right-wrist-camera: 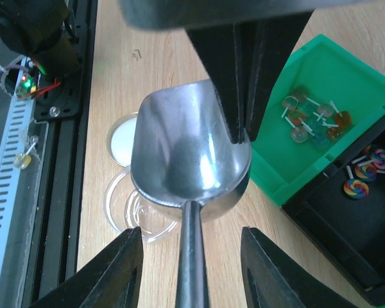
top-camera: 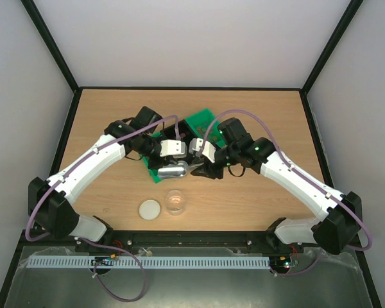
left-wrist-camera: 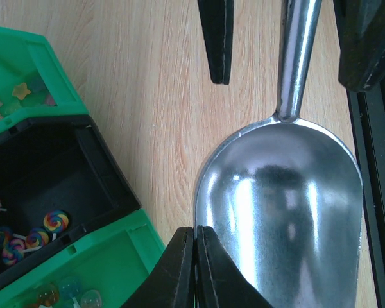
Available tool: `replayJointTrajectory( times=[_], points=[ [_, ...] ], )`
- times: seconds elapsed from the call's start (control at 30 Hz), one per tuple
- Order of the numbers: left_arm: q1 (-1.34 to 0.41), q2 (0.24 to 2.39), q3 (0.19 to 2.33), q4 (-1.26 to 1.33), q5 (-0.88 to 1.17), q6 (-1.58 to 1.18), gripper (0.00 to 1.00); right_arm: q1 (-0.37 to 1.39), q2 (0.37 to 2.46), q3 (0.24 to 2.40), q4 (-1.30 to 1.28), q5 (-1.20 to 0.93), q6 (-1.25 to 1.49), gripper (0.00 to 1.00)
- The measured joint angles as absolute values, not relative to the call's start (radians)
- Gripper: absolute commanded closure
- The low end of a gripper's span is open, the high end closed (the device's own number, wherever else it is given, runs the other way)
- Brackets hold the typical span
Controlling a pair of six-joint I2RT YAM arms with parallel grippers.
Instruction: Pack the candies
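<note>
Metal scoop (right-wrist-camera: 186, 160) hangs empty, left pincer (left-wrist-camera: 196, 234) nipped shut on its rim, right pincer (right-wrist-camera: 189, 240) open astride the handle; the candies (right-wrist-camera: 311, 122) lie in the green and black bins. That thin pinch might let it swivel.

Left pincer (left-wrist-camera: 196, 234) and right pincer (right-wrist-camera: 191, 236) crowd the scoop (top-camera: 173, 171) beside the bins (top-camera: 202, 123) at mid-surface (top-camera: 102, 122), blocking the centre. Jar (top-camera: 176, 201) and lid (top-camera: 149, 209) stand close in front, the gap seemingly narrow. Bare wood lies open left, right and behind.
</note>
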State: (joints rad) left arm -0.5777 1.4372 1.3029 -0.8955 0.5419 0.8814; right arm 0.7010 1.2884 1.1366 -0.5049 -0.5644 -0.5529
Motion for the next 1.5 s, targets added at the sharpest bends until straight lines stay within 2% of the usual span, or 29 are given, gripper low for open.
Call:
replayJointTrajectory(
  times=[0.5, 0.63, 1.07, 1.23, 1.27, 1.3, 1.37, 1.4, 1.5],
  points=[
    [-0.578, 1.437, 1.303, -0.882, 0.558, 0.881, 0.98, 0.707, 1.274, 1.118, -0.432, -0.576, -0.530, 0.84],
    [-0.578, 1.437, 1.303, -0.881, 0.562, 0.880, 0.98, 0.707, 1.275, 1.118, -0.432, -0.576, -0.534, 0.80],
    [-0.578, 1.437, 1.303, -0.881, 0.577, 0.882, 0.98, 0.707, 1.275, 1.118, -0.445, -0.570, -0.575, 0.83],
    [-0.578, 1.437, 1.303, -0.880, 0.575, 0.882, 0.97, 0.707, 1.275, 1.118, -0.447, -0.569, -0.582, 0.98],
    [-0.578, 1.437, 1.303, -0.881, 0.575, 0.883, 0.91, 0.707, 1.275, 1.118, -0.447, -0.568, -0.583, 0.99],
    [-0.578, 1.437, 1.303, -0.881, 0.575, 0.882, 0.79, 0.707, 1.275, 1.118, -0.447, -0.567, -0.580, 0.99],
    [-0.578, 1.436, 1.303, -0.873, 0.574, 0.870, 0.47, 0.707, 1.275, 1.118, -0.446, -0.566, -0.575, 0.99],
    [-0.578, 1.436, 1.302, -0.863, 0.572, 0.856, 0.38, 0.707, 1.275, 1.118, -0.447, -0.564, -0.570, 0.99],
    [-0.563, 1.431, 1.301, -0.825, 0.561, 0.797, 0.28, 0.704, 1.275, 1.118, -0.446, -0.548, -0.544, 0.99]
  ],
)
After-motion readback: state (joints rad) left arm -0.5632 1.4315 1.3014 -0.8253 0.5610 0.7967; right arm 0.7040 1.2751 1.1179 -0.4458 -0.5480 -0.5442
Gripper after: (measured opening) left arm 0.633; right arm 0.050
